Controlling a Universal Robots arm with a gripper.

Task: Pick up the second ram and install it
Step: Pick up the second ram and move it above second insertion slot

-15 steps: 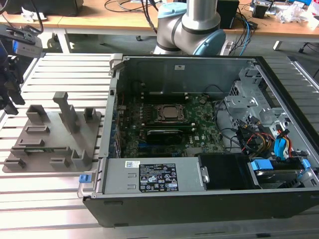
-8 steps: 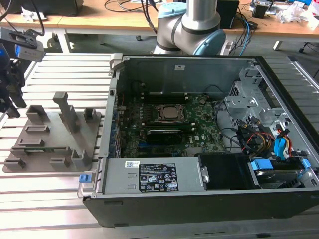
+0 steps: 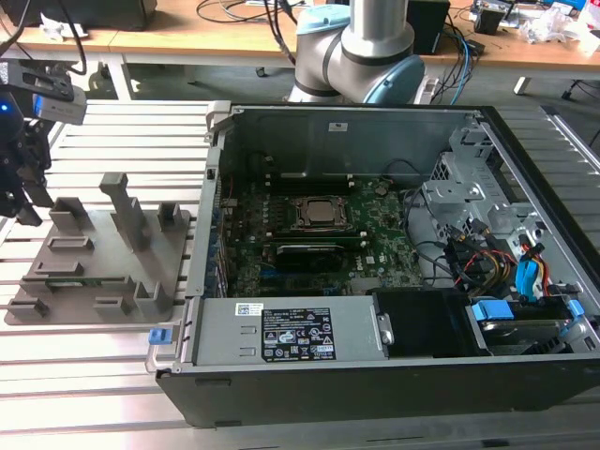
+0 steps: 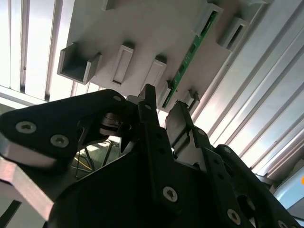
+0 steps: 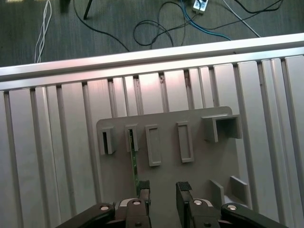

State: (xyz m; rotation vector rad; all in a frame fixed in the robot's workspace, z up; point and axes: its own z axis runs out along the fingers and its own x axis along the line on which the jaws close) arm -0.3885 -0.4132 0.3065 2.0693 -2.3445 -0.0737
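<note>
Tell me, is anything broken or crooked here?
Nothing stands out. The ram sits straight in the tray, the gripper hangs open beside it, and the open computer case looks tidy inside.

At the left edge of the frame you see the gripper (image 3: 23, 199), its dark fingers pointing down, close to the upper left corner of the grey holder tray (image 3: 103, 272). The tray lies flat on the slatted metal table (image 3: 103, 366), left of centre. Near its lower left, a thin green strip, the second ram (image 3: 67, 278), sits in a slot. The open computer case (image 3: 375, 384) takes up the middle and right of the frame. Inside it you see the green motherboard (image 3: 380, 258), with the CPU socket (image 3: 319, 214) near the middle. At top centre, the arm's base (image 3: 361, 47) rises behind the case.
</note>
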